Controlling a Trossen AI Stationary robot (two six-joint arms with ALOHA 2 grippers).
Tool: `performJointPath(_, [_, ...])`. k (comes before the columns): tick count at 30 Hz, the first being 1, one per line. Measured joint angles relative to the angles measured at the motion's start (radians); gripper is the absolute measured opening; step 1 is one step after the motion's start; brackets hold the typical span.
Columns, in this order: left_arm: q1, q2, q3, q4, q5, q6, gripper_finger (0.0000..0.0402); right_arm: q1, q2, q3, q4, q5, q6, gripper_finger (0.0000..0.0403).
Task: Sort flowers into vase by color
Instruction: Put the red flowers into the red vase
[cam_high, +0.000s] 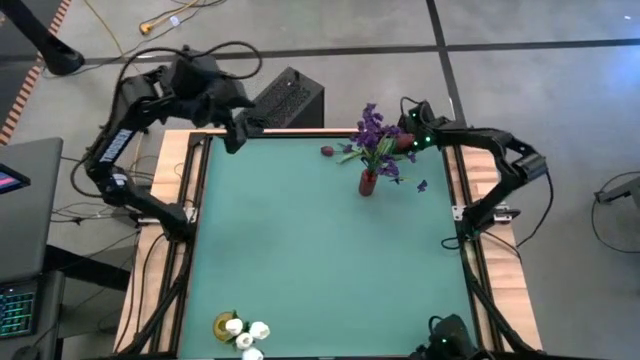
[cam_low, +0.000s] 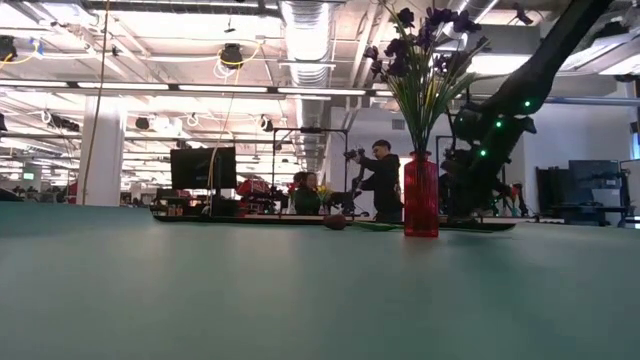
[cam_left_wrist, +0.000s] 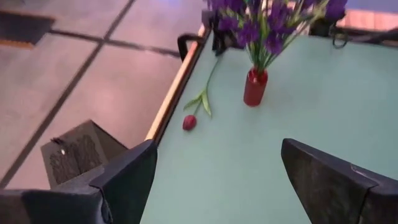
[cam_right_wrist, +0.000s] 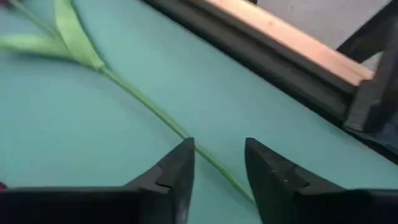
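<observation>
A small red vase (cam_high: 368, 183) (cam_low: 421, 195) stands near the table's far edge, with bushy purple sprigs (cam_high: 375, 130) (cam_left_wrist: 261, 25) in it. A dark red tulip (cam_high: 327, 151) (cam_left_wrist: 189, 122) lies flat on the table left of the vase, its green stem (cam_right_wrist: 155, 112) running right. My right gripper (cam_high: 405, 140) (cam_right_wrist: 219, 149) is open and low over the stem's end, one finger on each side. One purple sprig (cam_high: 421, 186) leans out to the right of the vase. White tulips (cam_high: 245, 333) stand in a yellow vase at the near left corner. My left gripper (cam_high: 236, 138) (cam_left_wrist: 219, 146) hangs wide open above the far left corner.
The table's raised dark and wooden rim (cam_right_wrist: 292, 50) runs just behind my right gripper. A black box (cam_high: 290, 98) sits on the floor beyond the far edge. The green surface (cam_high: 320, 260) between the two vases is bare. People and screens show in the room behind.
</observation>
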Motion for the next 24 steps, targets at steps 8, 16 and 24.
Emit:
performJointPath(8, [0.000, -0.040, 0.000, 0.018, 0.010, -0.008, 0.0332, 0.060, 0.055, -0.002, -0.013, 0.001, -0.252, 0.0225])
performJointPath(16, [0.000, -0.054, 0.000, 0.011, 0.025, -0.013, 0.0332, 0.131, 0.091, -0.002, 0.014, 0.075, -0.322, 0.0226])
performJointPath(24, [-0.001, -0.054, 0.000, 0.003, 0.037, -0.009, 0.0332, 0.121, 0.129, 0.001, 0.028, 0.061, -0.344, 0.0226])
